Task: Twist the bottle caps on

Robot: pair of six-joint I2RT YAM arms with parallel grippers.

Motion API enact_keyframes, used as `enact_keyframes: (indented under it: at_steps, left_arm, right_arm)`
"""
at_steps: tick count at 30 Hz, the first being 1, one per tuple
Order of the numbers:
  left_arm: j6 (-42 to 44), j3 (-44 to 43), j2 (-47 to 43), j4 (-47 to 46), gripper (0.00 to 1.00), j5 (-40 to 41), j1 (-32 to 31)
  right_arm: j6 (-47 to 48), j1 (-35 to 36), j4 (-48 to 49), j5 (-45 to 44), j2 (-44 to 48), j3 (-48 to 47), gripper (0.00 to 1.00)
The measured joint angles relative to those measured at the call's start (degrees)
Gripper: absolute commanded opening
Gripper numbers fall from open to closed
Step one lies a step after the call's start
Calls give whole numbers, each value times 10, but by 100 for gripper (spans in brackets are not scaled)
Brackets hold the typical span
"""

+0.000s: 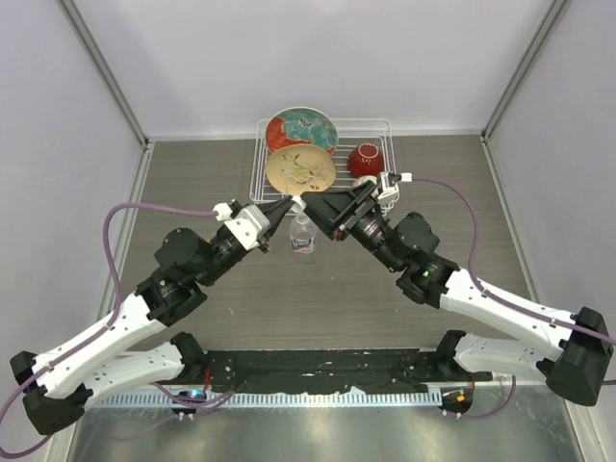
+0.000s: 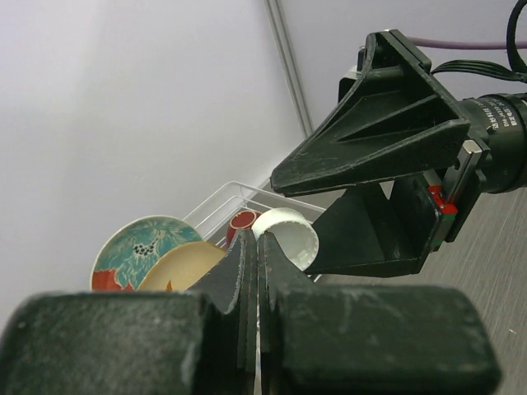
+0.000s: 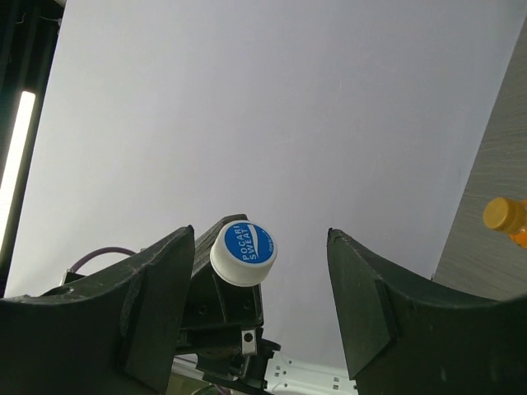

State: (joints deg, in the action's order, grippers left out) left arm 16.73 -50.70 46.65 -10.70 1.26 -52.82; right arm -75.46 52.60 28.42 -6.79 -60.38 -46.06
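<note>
Bright, even, diffuse light leaves only faint, soft shadows on the surface point(image 1: 192, 183). Up close, the left claw point(image 2: 252, 240) blurs dark at its base, and a light strip point(image 3: 22, 164) glares far left of the sharp white cap point(image 3: 243, 251).

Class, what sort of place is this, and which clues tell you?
Probably a robot test cell staged as a kitchen: blank white panels wall in the table, two robot arms, a wire dish rack holding plates.

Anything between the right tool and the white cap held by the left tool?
Nothing visible. The white cap, pinched at the tip of the left tool, sits uncovered inside the open gap of the right tool.
</note>
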Motion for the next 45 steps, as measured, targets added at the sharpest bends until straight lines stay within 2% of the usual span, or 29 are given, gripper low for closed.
enact_keyframes:
  at_steps: [6,12,21,32,39,45]
  left_arm:
    - [0,10,1,-11,0,-19,0]
    - [4,15,8,-17,0,-31,0]
    - [7,28,11,-27,0,-41,-2]
    - [30,47,15,-68,0,-13,-8]
    - [48,58,14,-90,0,19,-9]
    - [50,69,7,-97,0,33,-9]
  right_arm:
    - [-21,-10,34,26,-23,0,66]
    - [-42,-17,63,46,-56,0,56]
    - [-44,-21,71,70,-58,-3,44]
    - [-44,-24,70,71,-58,-3,43]
    - [-44,-25,66,71,-57,-3,50]
    - [-43,-25,62,71,-57,-3,45]
